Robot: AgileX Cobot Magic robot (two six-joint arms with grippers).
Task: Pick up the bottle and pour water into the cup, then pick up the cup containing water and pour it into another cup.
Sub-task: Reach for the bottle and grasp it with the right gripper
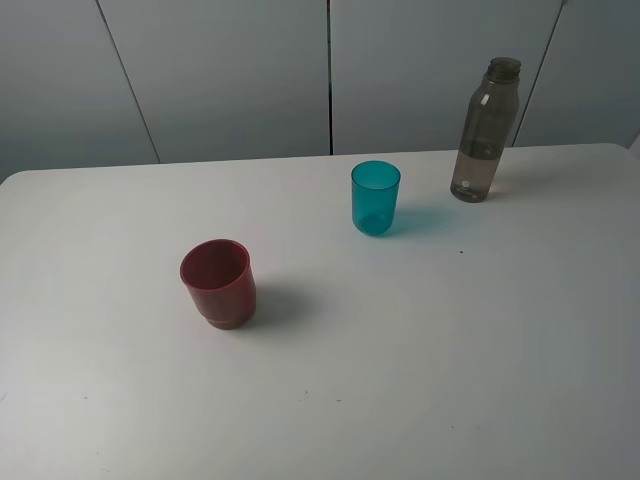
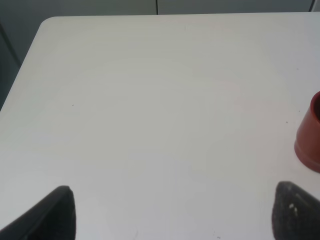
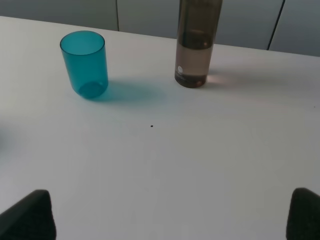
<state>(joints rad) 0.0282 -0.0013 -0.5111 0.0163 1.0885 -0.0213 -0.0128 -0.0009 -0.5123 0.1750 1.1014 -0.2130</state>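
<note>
The smoky grey-brown bottle (image 1: 486, 130) stands upright at the far right of the white table, uncapped, with some water in it; it also shows in the right wrist view (image 3: 197, 42). The teal cup (image 1: 375, 198) stands upright to its left, and shows in the right wrist view (image 3: 84, 63). The dark red cup (image 1: 218, 282) stands upright nearer the front left; its edge shows in the left wrist view (image 2: 310, 132). My left gripper (image 2: 175, 220) is open and empty over bare table, apart from the red cup. My right gripper (image 3: 167, 220) is open and empty, well short of bottle and teal cup. Neither arm shows in the exterior high view.
The white table (image 1: 420, 380) has rounded far corners and ends at a grey panelled wall (image 1: 230, 70) behind. A small dark speck (image 1: 461, 251) lies on the table near the teal cup.
</note>
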